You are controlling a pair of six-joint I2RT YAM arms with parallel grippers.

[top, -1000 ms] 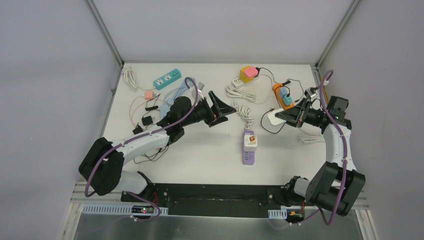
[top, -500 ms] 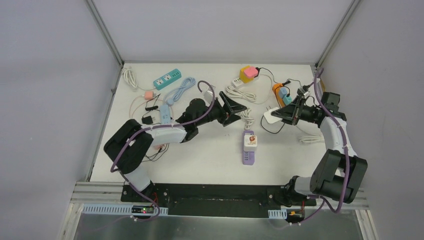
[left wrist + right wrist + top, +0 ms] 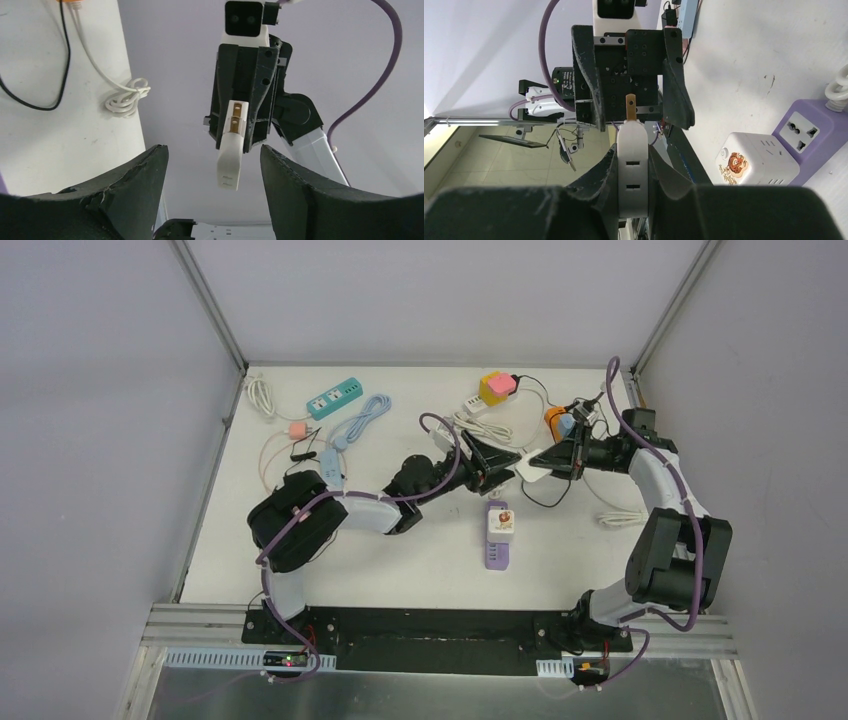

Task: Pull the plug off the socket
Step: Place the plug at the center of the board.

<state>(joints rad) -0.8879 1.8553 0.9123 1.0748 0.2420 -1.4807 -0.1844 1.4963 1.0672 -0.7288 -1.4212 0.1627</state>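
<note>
Just ahead of the left gripper (image 3: 212,150), empty and part-open, the right gripper (image 3: 632,156) clamps the white plug (image 3: 230,152); next, probably, close and pull.

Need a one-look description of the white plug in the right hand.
Start at the white table: over its far half the two hands face each other. Clamped in the right hand is the white plug, a brass prong pointing at the left hand. It is the only thing either hand holds.
</note>
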